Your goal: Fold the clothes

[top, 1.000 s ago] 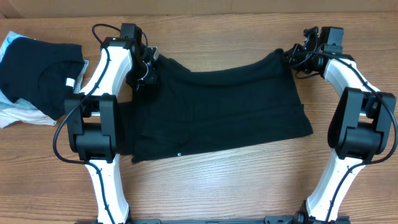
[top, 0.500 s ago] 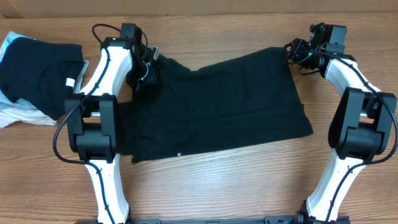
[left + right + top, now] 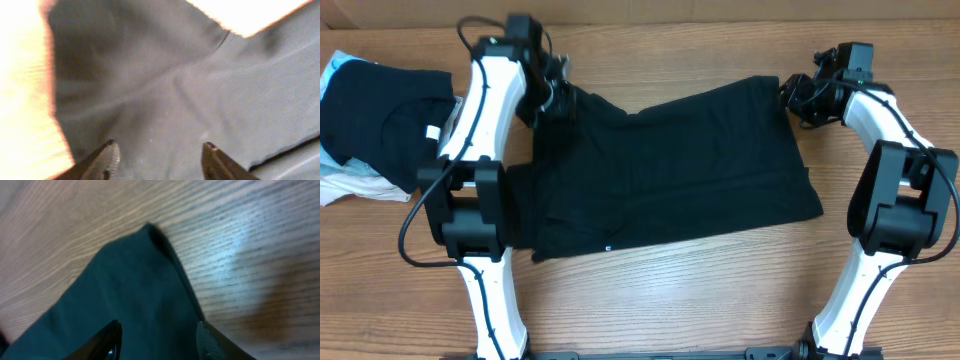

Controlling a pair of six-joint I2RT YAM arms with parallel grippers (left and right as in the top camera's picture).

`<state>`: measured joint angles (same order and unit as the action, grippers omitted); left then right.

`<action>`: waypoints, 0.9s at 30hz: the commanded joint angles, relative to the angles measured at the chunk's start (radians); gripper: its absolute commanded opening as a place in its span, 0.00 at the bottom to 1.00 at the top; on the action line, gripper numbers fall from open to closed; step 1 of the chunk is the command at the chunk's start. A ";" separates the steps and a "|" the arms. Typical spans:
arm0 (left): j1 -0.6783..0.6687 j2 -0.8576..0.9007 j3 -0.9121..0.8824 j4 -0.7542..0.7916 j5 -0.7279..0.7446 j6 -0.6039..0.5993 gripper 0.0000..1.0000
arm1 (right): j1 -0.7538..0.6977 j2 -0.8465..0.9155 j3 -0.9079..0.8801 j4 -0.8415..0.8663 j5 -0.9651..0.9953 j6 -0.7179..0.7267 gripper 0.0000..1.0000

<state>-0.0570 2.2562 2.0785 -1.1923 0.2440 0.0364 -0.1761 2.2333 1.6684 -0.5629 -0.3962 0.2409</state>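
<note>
Two claws stand at the far corners of the black T-shirt point(image 3: 670, 170) spread across the middle of the table point(image 3: 670, 300) — the left claw point(image 3: 556, 98) over its 10 o'clock corner, the right claw point(image 3: 800, 95) at its 2 o'clock corner. Both have their fingers spread, nothing pinched — cloth lies beneath them. At the table's 9 o'clock edge sits a second, folded black T-shirt point(image 3: 375, 120).

T-shirt point(image 3: 670, 170): black cloth, matt, soft, lightly creased.
Folded T-shirt point(image 3: 380, 120), far left: same matt black cloth.
Table point(image 3: 670, 300): wood, visible grain, faint sheen.
Left arm point(image 3: 485, 95), right arm point(image 3: 880, 115): smooth white plastic shells.
</note>
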 commanded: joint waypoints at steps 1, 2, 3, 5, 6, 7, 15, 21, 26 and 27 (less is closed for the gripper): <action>0.012 -0.029 0.132 -0.020 0.009 0.009 0.62 | 0.002 -0.010 0.143 -0.045 -0.009 -0.037 0.54; 0.012 -0.029 0.150 -0.016 0.007 0.010 0.65 | 0.002 -0.010 0.172 -0.052 -0.008 -0.037 0.54; 0.012 -0.029 0.159 -0.003 0.003 0.010 0.69 | 0.003 -0.010 0.193 -0.049 -0.008 -0.036 0.54; 0.012 -0.028 0.157 0.018 -0.018 0.010 0.79 | 0.004 -0.010 0.206 -0.020 -0.006 -0.036 0.55; 0.012 -0.025 0.151 0.026 -0.035 0.010 0.82 | 0.005 -0.009 0.205 -0.002 0.008 -0.035 0.55; 0.012 -0.022 0.144 0.030 -0.047 0.010 0.85 | 0.006 -0.004 0.204 0.007 0.022 -0.035 0.55; 0.012 -0.018 0.036 0.087 -0.052 0.039 0.86 | 0.020 0.092 0.203 0.108 0.055 -0.035 0.60; 0.013 -0.018 0.032 0.089 -0.105 0.039 0.87 | 0.042 0.168 0.203 0.134 0.044 -0.035 0.59; 0.014 -0.017 0.032 0.122 -0.124 0.039 0.92 | 0.068 0.182 0.203 0.126 0.036 -0.036 0.59; 0.014 -0.017 0.032 0.127 -0.124 0.039 0.92 | 0.071 0.182 0.203 0.119 0.037 -0.036 0.59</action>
<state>-0.0513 2.2410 2.1132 -1.0748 0.1440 0.0593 -0.1219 2.4176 1.8645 -0.4465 -0.3519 0.2092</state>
